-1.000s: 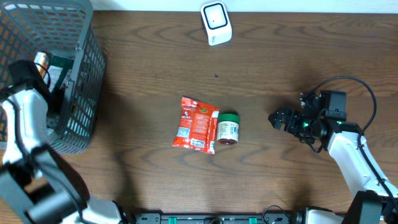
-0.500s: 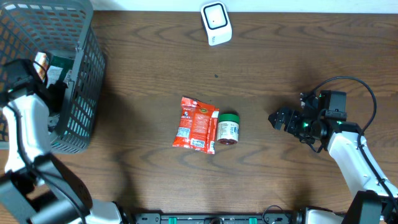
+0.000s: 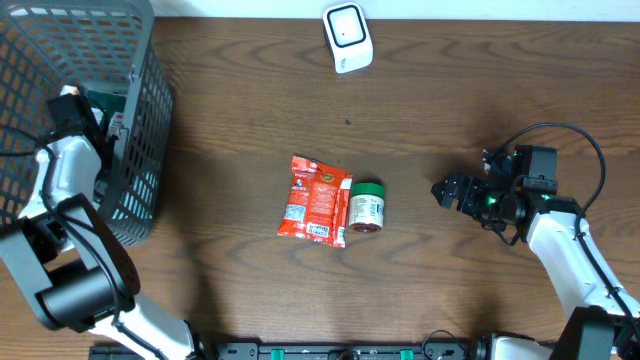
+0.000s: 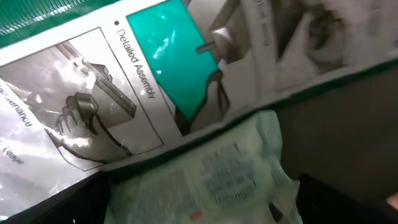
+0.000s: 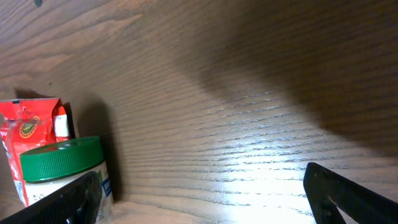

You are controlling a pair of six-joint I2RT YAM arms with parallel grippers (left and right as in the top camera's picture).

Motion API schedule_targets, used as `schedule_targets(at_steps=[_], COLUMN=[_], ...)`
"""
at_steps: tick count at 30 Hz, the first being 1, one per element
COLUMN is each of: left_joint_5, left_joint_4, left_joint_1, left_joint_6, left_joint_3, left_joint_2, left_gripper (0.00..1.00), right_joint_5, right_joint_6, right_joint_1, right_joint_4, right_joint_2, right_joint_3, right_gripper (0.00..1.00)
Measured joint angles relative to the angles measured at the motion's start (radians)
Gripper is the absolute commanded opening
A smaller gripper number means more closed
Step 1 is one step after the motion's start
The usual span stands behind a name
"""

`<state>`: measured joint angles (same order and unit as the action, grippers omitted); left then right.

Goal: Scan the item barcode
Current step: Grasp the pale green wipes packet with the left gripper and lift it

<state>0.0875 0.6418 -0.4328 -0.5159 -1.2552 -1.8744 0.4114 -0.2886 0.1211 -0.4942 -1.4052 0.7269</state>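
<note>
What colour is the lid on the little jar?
Green. The lid shows best in the right wrist view.

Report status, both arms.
Left gripper open, down in basket. Right gripper open, empty. Red packet and green-lidded jar lie side by side. Nothing blocks scanner.

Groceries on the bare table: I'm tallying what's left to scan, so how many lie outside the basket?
2. A red packet and a green-lidded jar lie side by side mid-table, jar on the right. The basket holds others, partly hidden.
</note>
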Motion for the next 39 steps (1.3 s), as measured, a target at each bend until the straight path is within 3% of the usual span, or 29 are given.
schedule_targets(at_steps=[2,9,11,13,22,39], left_joint_5=[-0.012,-0.04,-0.031,-0.026,-0.049,-0.237], left_joint_4=[0.003,0.007,0.006,0.008,0.011,-0.082], left_joint_1=[0.002,0.005,0.005,0.005,-0.007,-0.027], left_joint_6=[0.0,0.021,0.032,0.039,0.061,0.021], left_joint_3=[-0.005,-0.008,-0.011,-0.016,-0.012,-0.009], left_joint_2=[-0.012,-0.021,-0.021,-0.019,0.025,0.579], left_gripper=[0.92,0.28,0.13,0.07,0.07,0.07], right_joint_5=[0.0,0.0,0.0,0.0,0.0,0.0], right_joint_6=[0.0,0.0,0.0,0.0,0.0,0.0], right_joint_1=[0.0,0.0,0.0,0.0,0.0,0.0], right_joint_4=[0.0,0.0,0.0,0.0,0.0,0.0], right_joint_2=[0.0,0.0,0.0,0.0,0.0,0.0], right_joint_3=[0.0,0.0,0.0,0.0,0.0,0.0], right_gripper=[0.99,0.99,0.99,0.99,0.99,0.99])
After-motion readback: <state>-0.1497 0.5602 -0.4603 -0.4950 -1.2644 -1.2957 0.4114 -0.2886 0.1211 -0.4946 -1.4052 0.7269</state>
